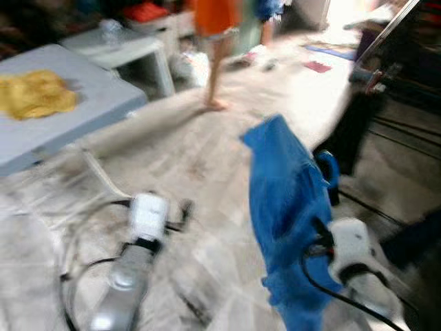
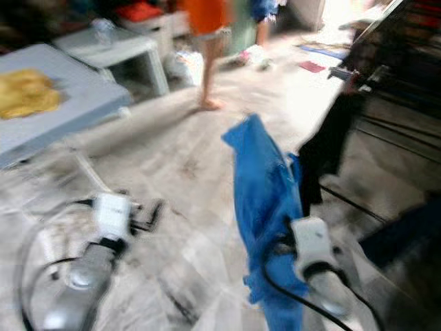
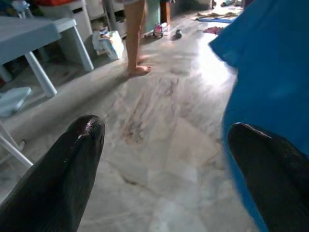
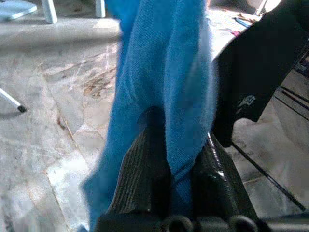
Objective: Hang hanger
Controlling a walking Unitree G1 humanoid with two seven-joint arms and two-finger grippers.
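A blue garment (image 1: pixel 286 207) hangs upright over the marble floor, held at its lower part by my right gripper (image 4: pixel 176 140). In the right wrist view the two black fingers are shut on a fold of the blue cloth (image 4: pixel 164 72). A blue hook shape (image 1: pixel 329 167), probably the hanger's, sticks out at the garment's right side. My left gripper (image 3: pixel 164 130) is low at the left, open with nothing between its fingers, and the garment's edge shows beside one finger (image 3: pixel 270 164). Both eye views are blurred.
A dark rack (image 1: pixel 396 24) stands at the right with a black garment (image 1: pixel 351 131) hanging from it. At the left, a grey table (image 1: pixel 89 103) carries a yellow cloth (image 1: pixel 34 93). A person in orange (image 1: pixel 215 27) stands barefoot at the back, near a white side table (image 1: pixel 131 45).
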